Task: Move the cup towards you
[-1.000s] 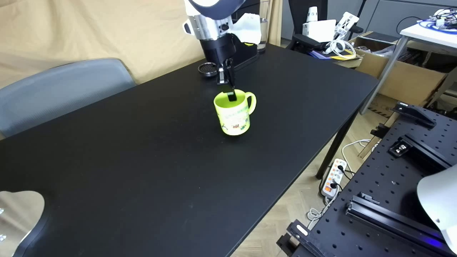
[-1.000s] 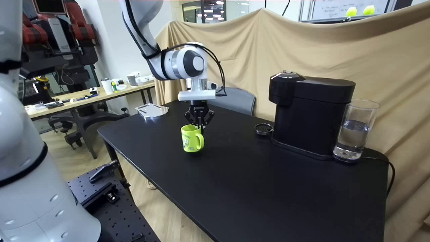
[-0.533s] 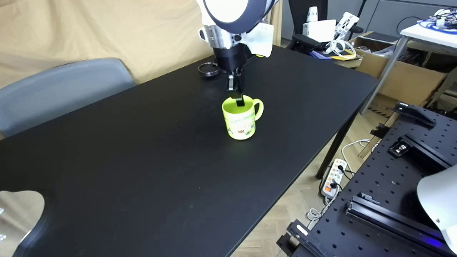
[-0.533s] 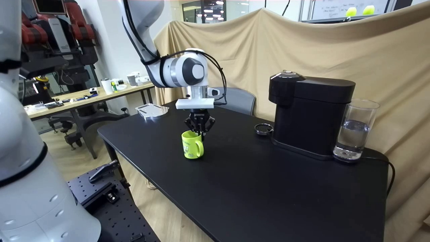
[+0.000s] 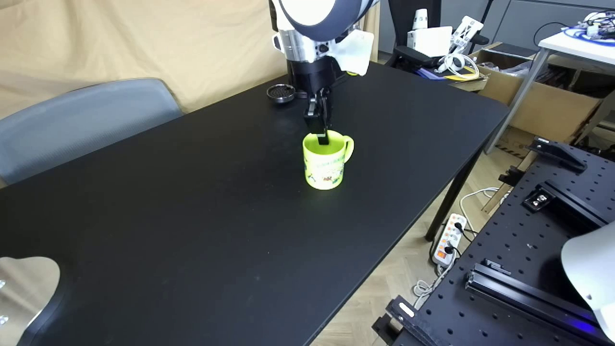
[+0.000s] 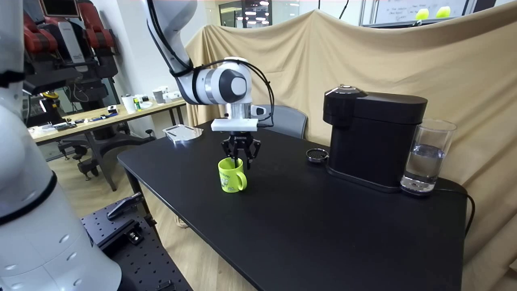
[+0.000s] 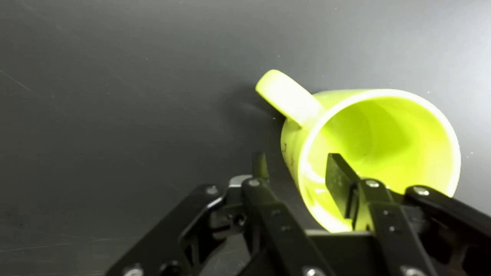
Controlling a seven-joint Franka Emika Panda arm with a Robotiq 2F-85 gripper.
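Note:
The lime-green cup [image 5: 325,167] stands upright on the black table, its handle to the side; it also shows in an exterior view [image 6: 230,178]. In the wrist view the cup [image 7: 402,138] is seen from above, with its pale rim and bright inside at the right. My gripper [image 7: 298,168] is open and straddles the cup's rim. One finger is inside the cup and the other is outside it, with gaps between the fingers and the wall. The gripper also shows above the cup in both exterior views [image 5: 323,134] [image 6: 242,161].
A black coffee machine [image 6: 371,145] and a tall glass of water [image 6: 426,161] stand at the table's far side. A small round metal grate [image 6: 317,155] lies beside the machine. A shiny metal plate [image 6: 183,132] lies at the table's end. A grey chair [image 5: 91,125] stands behind the table.
The cup was held by its rim and slightly tilted; it has moved towards the robot base and down, and now stands upright. The fingers have opened and let go of the rim.

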